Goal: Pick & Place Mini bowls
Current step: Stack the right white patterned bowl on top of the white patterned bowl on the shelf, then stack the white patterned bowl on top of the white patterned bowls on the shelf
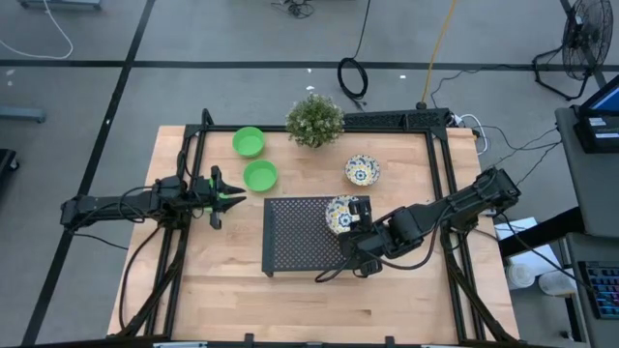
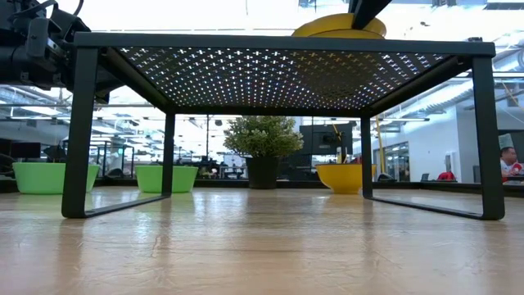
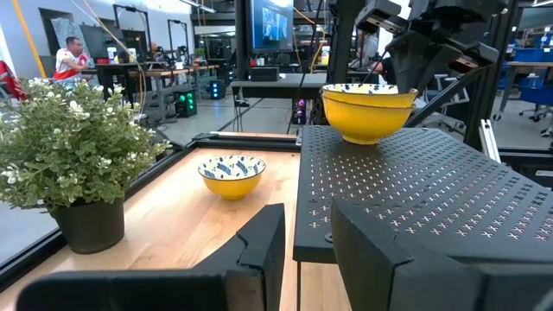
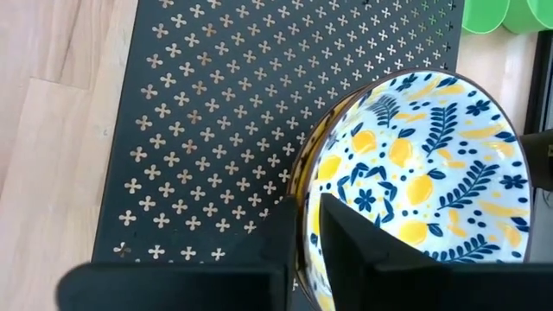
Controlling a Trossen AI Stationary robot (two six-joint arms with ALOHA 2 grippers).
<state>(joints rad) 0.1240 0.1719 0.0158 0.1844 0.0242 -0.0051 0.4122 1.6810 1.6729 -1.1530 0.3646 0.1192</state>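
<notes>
- Your bench is pale wood, with a black perforated rack as its landmark.
- Stacked patterned bowls sit on the rack's far right corner; your right hand straddles their rim, fingers slightly parted.
- A third patterned bowl and a potted plant stand beyond the rack.
- Two green bowls lie beyond its left corner.
- Your left hand waits left of the rack, half open, empty.
- Behind: grey floor, cables, workstations, a person.

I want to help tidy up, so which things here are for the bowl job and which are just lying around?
For the job: green mini bowls; floral mini bowl on the table; stacked floral mini bowls on the black rack; right gripper at that stack; left gripper beside the green bowls.
Just lying about: potted plant; coiled cable; fan.
</notes>
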